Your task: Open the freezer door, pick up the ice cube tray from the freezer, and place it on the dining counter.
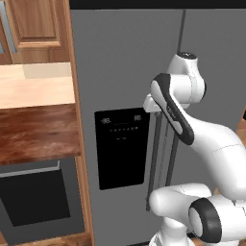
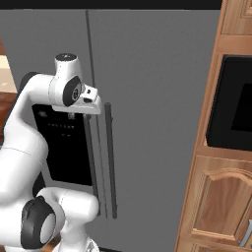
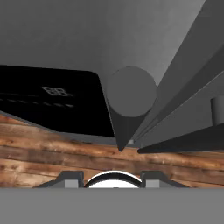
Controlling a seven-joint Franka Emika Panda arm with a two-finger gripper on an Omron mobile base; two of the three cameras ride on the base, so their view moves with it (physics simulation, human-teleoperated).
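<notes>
One white arm hangs its end effector (image 3: 112, 178), fingers apparently spread, above the long grey bar handle (image 3: 131, 92) of the closed matte grey freezer door (image 1: 120, 72), likely lining up to pull.

dining counter (image 1: 33, 132): dark wood-grain, left of fridge | pale countertop (image 1: 33, 89) behind | items: seemingly none

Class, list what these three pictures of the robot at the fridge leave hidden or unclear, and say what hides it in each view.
1. The freezer interior and the ice cube tray: behind the shut freezer door, both base views.
2. Upper part of the door's bar handle: covered by the arm, left base view.
3. Whether the gripper grips anything: the fingers barely rise into the hand view.
4. Dispenser panel: partly behind the arm, right base view.
</notes>
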